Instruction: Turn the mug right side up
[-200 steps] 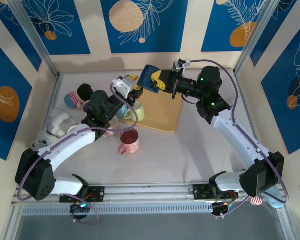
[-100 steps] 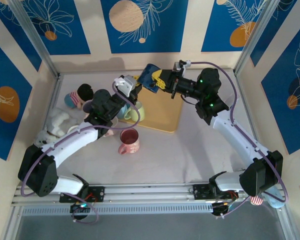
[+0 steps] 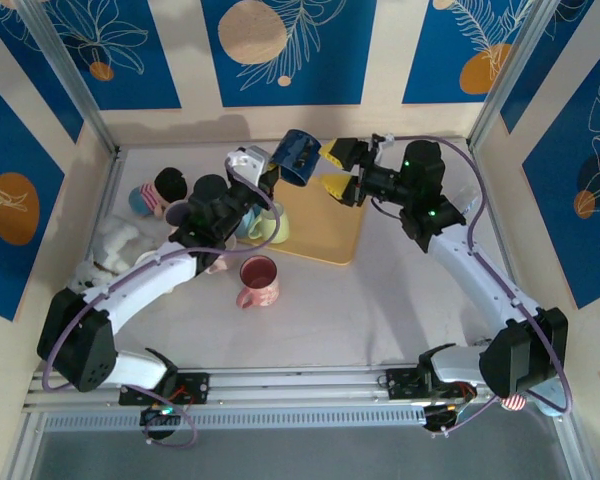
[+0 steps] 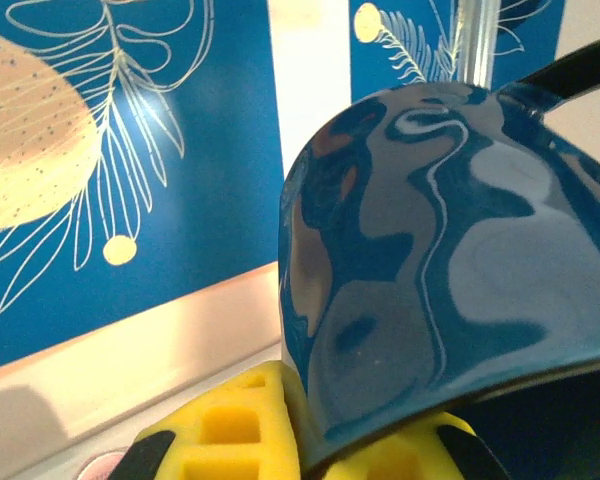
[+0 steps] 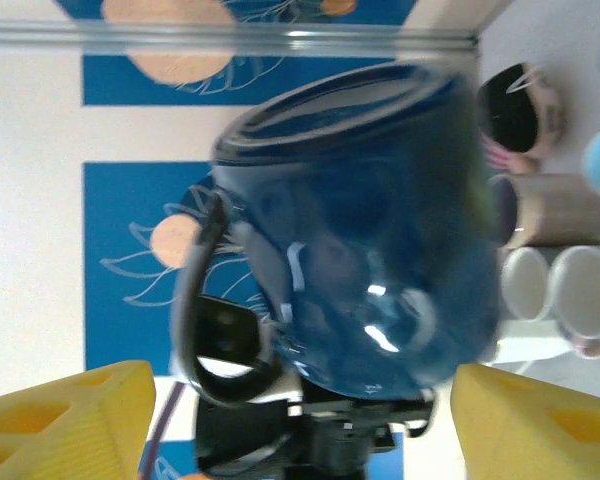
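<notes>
The glossy dark blue mug [image 3: 298, 158] hangs in the air over the far left corner of the tan board, tilted. My left gripper [image 3: 276, 163] is shut on its wall from the left. In the left wrist view the mug [image 4: 450, 250] looms close, with the yellow fingers [image 4: 230, 430] clamped at its lower edge. My right gripper [image 3: 332, 168] stands open just right of the mug, not touching it. The right wrist view has the mug [image 5: 360, 230] and its black handle [image 5: 195, 300] between the spread yellow fingertips [image 5: 70, 420].
A tan board [image 3: 325, 225] lies mid-table. An upright pink mug [image 3: 258, 282] stands in front of it. Pale mugs [image 3: 268, 226] cluster under the left arm. A doll [image 3: 158, 192] and a white plush [image 3: 115, 240] lie at the left wall.
The right gripper has let go of the blue mug, opened and drawn back to the right. The left gripper has closed on the mug and now carries it alone.
</notes>
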You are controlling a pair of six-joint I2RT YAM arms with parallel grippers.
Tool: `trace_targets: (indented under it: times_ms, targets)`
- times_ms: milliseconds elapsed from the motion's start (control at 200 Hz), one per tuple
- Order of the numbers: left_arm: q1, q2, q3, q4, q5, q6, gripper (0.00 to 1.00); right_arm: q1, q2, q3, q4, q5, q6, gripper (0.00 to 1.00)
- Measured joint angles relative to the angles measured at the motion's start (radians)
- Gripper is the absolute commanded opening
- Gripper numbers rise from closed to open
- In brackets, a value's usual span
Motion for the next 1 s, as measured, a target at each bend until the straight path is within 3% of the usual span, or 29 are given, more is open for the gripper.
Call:
trace_targets:
  times_ms: [115, 390, 650, 805, 1000]
  targets:
    - [0.000, -0.028, 0.041, -0.134, -0.028, -0.034, 0.00, -0.055, -0.055, 0.000, -0.148, 0.031, -0.123, 0.76]
    - [0.000, -0.110, 0.305, -0.758, -0.037, -0.088, 0.00, -0.180, -0.093, 0.113, -0.565, 0.087, -0.523, 0.72]
    - [-0.013, -0.095, 0.494, -1.302, 0.024, -0.194, 0.00, -0.256, -0.056, 0.129, -0.793, 0.085, -0.755, 0.70]
    - [-0.070, -0.022, 0.544, -1.492, 0.063, -0.291, 0.00, -0.276, -0.043, 0.128, -0.846, 0.077, -0.829, 0.67]
    - [-0.161, 0.094, 0.546, -1.593, 0.100, -0.406, 0.00, -0.278, -0.031, 0.118, -0.886, 0.077, -0.892, 0.67]
